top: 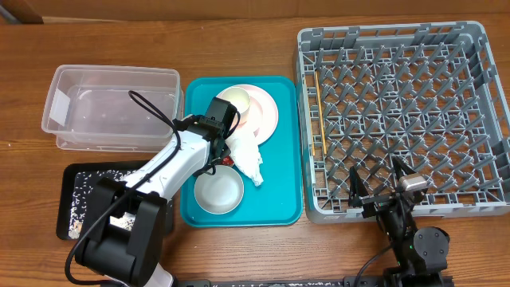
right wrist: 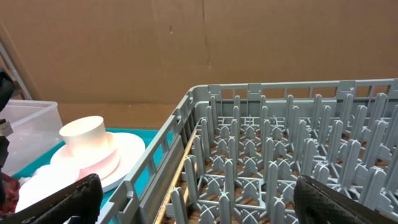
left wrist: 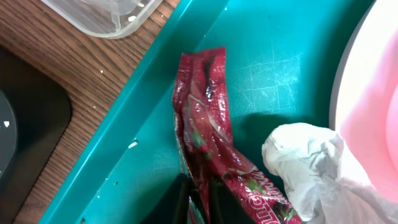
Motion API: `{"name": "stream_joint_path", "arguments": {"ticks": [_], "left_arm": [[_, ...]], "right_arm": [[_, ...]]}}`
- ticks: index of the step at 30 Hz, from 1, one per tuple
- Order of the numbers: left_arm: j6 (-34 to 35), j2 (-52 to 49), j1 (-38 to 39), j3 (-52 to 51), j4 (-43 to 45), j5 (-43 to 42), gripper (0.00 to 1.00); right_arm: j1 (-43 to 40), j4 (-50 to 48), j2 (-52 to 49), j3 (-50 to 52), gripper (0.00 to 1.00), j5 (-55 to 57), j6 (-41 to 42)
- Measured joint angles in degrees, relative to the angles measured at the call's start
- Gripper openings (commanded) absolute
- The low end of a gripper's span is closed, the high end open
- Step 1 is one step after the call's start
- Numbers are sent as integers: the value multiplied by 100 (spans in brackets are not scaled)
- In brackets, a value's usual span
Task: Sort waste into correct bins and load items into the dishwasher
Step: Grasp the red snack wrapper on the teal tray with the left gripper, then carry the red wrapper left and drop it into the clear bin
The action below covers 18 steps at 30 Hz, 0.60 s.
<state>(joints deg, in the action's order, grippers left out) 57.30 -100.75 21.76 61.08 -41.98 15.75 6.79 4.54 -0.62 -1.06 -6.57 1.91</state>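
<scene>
While the foil wrapper (left wrist: 202,118) lies on the teal tray (left wrist: 267,50), its near end is between the nearly closed left end effector's fingers, so waste sorting is judged in hand and a lift to the clear tub (top: 111,108) is called for.

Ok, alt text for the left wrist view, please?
A crinkled red foil wrapper lies on a teal plastic tray, its near end between the left gripper's parted fingers. A crumpled white paper napkin sits beside it, by a pale pink plate.
</scene>
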Motion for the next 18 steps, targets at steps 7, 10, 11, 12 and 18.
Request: {"name": "stream_joint_path", "arguments": {"ticks": [7,10,11,12,18], "left_arm": [[28,0,-2,0,9,79,35],[59,0,-15,0,7,101,36],[63,0,-20,2,4,98,36],[63,0,-39,0,9,92,35],[66,0,-48,2,17,-72,31]], "right_arm": [[0,-2,0,0,100,0,2],[0,2,0,0,100,0,0],[0,-2,0,0,100,-2,4],[0,2,0,0,100,0,2],[0,0,0,0,100,0,0]]}}
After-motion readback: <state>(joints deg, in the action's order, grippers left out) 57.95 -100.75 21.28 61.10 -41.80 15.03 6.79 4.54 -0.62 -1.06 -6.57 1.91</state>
